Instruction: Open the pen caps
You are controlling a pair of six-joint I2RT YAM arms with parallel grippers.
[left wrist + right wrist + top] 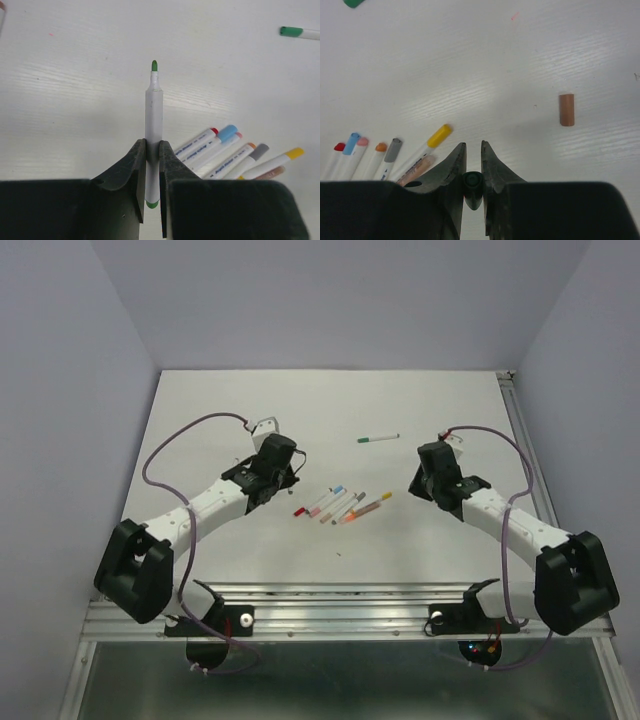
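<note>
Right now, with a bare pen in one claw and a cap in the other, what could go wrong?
The left gripper holds a green pen with its tip bare: laid down carelessly, it could mark the table. The green cap in the right gripper is round and might roll once dropped. The capped pens lie close; either arm could scatter them.

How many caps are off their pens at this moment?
2: a green cap clamped in the jaws of the right gripper, and a brown cap lying alone on the table. Others may be hidden.
</note>
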